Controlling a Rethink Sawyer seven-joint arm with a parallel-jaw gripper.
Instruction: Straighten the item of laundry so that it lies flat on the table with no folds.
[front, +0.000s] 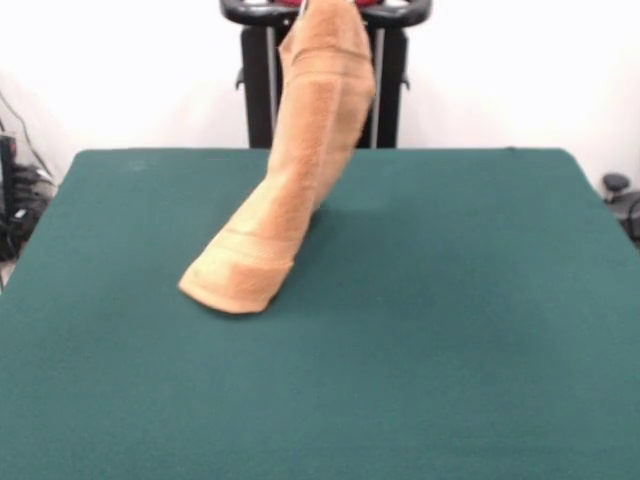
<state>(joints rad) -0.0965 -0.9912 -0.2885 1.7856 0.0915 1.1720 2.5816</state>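
Note:
The item of laundry (300, 170), an orange-tan terry towel, hangs in a long, narrow, folded-over strip from the picture's top edge. It slants down and to the left. Its lower end (238, 278), with a woven band across it, rests bunched on the green table (450, 330) left of centre. Another woven band crosses the towel close to its top. The towel's upper end leaves the picture at the top edge, and whatever holds it there is out of view. No gripper shows.
A black pedestal (258, 90) stands behind the table's far edge, partly hidden by the towel. Cables and dark gear (15, 200) lie off the table's left side. A small dark object (615, 185) sits off its right corner.

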